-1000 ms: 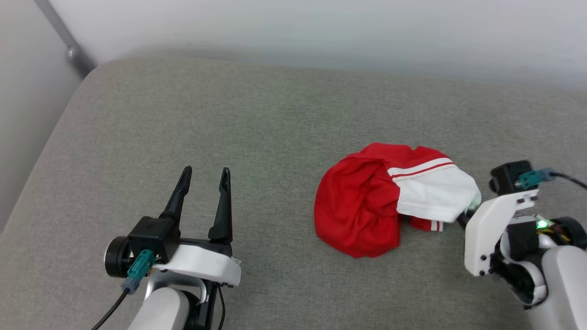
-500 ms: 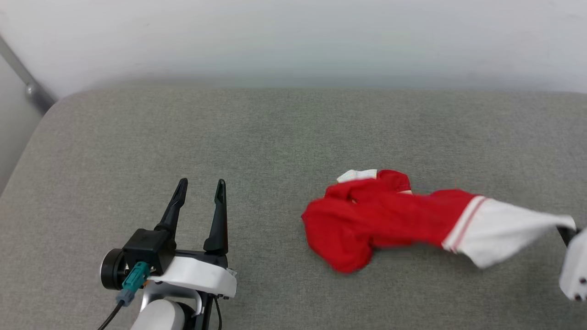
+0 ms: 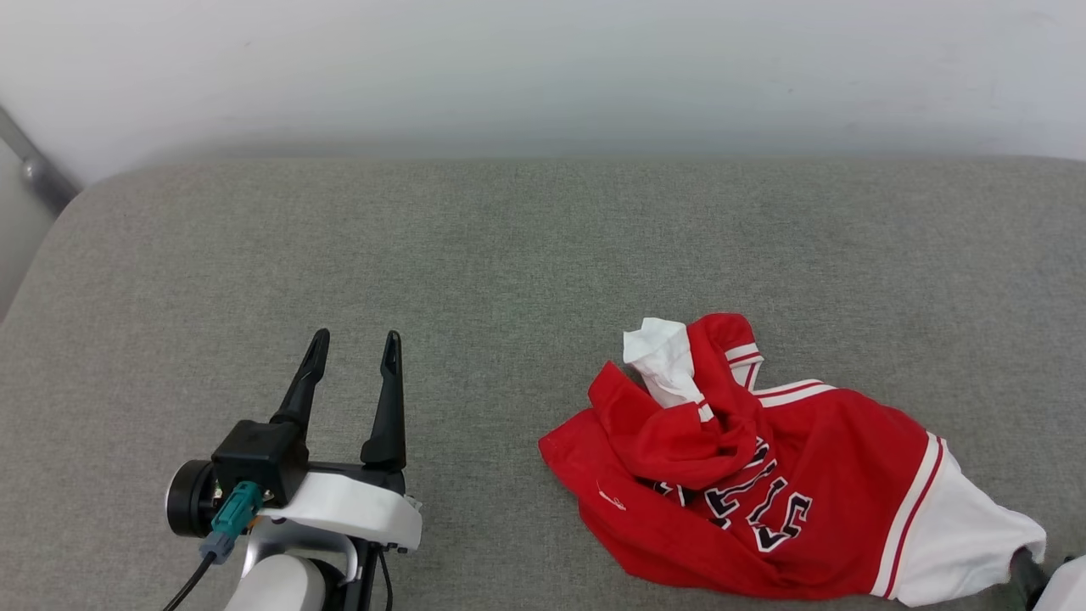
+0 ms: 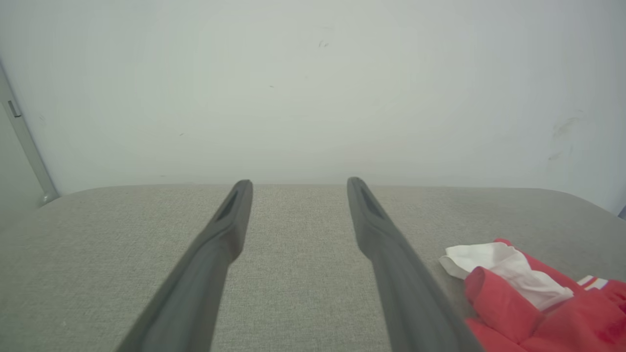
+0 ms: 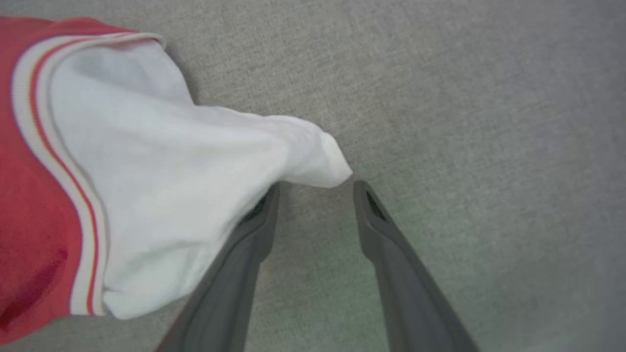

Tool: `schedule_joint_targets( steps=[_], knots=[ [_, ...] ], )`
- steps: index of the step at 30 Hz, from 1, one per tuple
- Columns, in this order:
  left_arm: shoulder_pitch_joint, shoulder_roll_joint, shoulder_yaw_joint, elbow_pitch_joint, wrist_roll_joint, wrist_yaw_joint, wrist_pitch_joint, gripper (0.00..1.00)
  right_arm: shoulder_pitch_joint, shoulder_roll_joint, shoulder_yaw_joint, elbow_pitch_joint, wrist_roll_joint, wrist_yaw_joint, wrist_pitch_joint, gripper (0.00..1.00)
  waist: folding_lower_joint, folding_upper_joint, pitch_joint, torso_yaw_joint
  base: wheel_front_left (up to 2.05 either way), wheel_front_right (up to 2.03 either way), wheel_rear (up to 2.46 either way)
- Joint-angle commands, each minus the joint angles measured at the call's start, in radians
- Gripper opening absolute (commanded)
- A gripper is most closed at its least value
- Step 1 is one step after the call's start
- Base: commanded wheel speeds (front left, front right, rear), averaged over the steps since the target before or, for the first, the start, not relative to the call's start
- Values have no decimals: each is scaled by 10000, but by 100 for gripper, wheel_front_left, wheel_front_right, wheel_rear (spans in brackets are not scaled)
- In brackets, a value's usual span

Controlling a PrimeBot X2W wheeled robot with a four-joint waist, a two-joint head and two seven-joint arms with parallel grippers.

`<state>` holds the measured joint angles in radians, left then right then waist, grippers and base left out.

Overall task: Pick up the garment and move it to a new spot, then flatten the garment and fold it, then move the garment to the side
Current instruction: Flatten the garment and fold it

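Note:
The garment (image 3: 764,501), a red jersey with white sleeves and black white-outlined lettering, lies half spread and rumpled on the grey cushion (image 3: 475,255), right of centre. Its white sleeve (image 5: 186,195) stretches toward my right gripper (image 5: 317,188). That gripper is open, and the sleeve tip drapes over one fingertip (image 5: 266,200) with nothing pinched between the jaws. One dark finger (image 3: 1025,567) of it shows at the lower right corner of the head view. My left gripper (image 3: 354,337) is open and empty, well left of the garment (image 4: 528,303). The left wrist view shows the same open gripper (image 4: 297,183).
A white wall (image 3: 543,68) runs behind the cushion's far edge. A metal bar (image 3: 34,170) slants down at the far left. Bare grey fabric lies between my left gripper and the garment and beyond it to the back.
My right gripper pulled the white sleeve to the right, and the bundled garment unrolled to show its lettering. It then opened and released the sleeve. The head camera also shifted.

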<state>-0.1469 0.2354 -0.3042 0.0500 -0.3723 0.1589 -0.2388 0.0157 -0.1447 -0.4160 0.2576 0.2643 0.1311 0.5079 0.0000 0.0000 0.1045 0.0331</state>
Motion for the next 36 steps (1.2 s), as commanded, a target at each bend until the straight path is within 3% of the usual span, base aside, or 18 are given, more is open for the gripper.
schedule_joint_targets(
  steps=[1, 9, 16, 24, 32, 36],
  knots=[
    [142, 47, 36, -58, 8, 55, 40, 100, -288, -100, -47, 60, 50, -7, -505, 100, 0, 0, -19, -37, 0, 0, 0],
    [254, 195, 2, -92, -19, 118, 171, 100, -609, -398, 117, -425, -417, -7, -3093, 100, 0, 0, -351, -62, 0, 0, 0],
    [567, 294, -39, -30, -59, 211, 294, 100, -410, -150, 1249, -1409, -910, -7, -4418, 100, 0, 0, -795, 9, 0, 0, 0],
    [940, 468, -37, -38, -91, 367, 474, 100, 261, 552, 2439, -2873, -1331, -7, -4952, 100, 0, 0, -1164, -28, 0, 0, 0],
    [1130, 635, 11, 51, -117, 429, 623, 100, 969, 881, 3284, -3802, -1409, -7, -4829, 100, 0, 0, -1303, -285, 0, 0, 0],
    [847, 733, -193, 329, -351, 48, 1031, 100, 1201, 945, 3794, -4285, -1412, -7, -4583, 100, 0, 0, -1320, -663, 0, 0, 0]
  ],
)
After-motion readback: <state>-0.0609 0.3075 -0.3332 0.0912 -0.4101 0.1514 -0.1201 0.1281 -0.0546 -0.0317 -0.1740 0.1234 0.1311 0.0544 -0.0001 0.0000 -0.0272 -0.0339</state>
